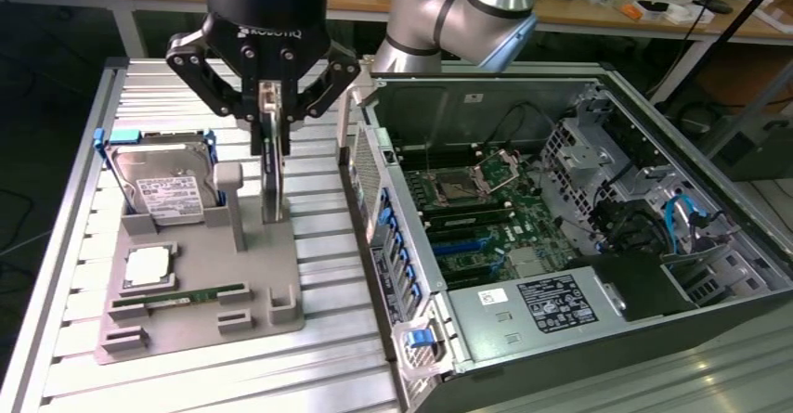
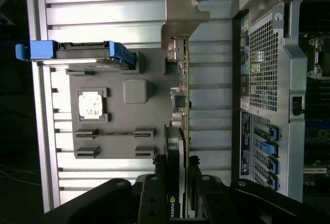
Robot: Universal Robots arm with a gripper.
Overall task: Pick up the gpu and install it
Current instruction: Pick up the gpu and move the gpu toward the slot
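Overhead, arm pointing straight down, gripper clamped on the upright gpu, over the gray tray.

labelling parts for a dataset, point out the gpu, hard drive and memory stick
gpu (image 2: 181, 25), wrist view, metal bracket end
hard drive (image 1: 169, 198), exterior view, white label
memory stick (image 1: 180, 294), exterior view, middle of the strip

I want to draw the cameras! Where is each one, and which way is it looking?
Exterior view: off the arm, up high, looking down at the grey tray and open computer; the arm and hand show, closed on the graphics card.
Wrist view: on the wrist, looking down past the hand along the graphics card to the tray.
Both show the hand, graphics card, tray and computer.
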